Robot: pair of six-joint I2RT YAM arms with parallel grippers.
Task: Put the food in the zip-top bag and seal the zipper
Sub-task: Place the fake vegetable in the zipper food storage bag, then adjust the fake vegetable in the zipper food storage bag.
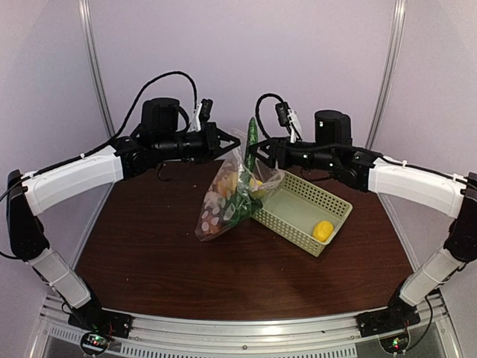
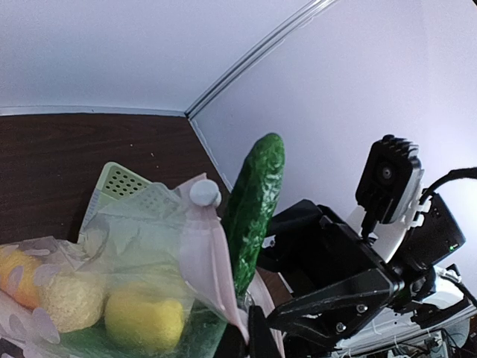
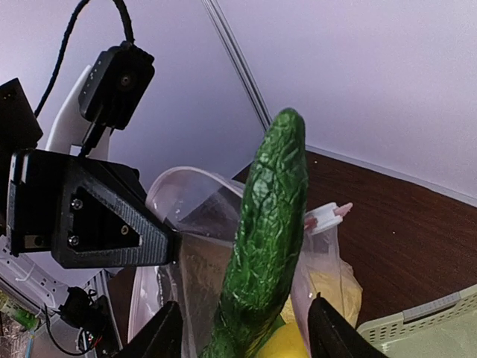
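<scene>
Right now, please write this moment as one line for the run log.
left gripper: shut on zip-top bag mouth | right gripper: open around cucumber sticking out of bag | one lemon in basket

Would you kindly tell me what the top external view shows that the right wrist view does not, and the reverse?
Only the top external view shows the yellow lemon lying in the basket, and the zip-top bag hanging down to the table. Only the right wrist view shows the right tool open, gaps between its fingers and the cucumber, and the white slider of the zipper. Both show the cucumber standing out of the bag's mouth and the left tool at the bag's edge.
</scene>
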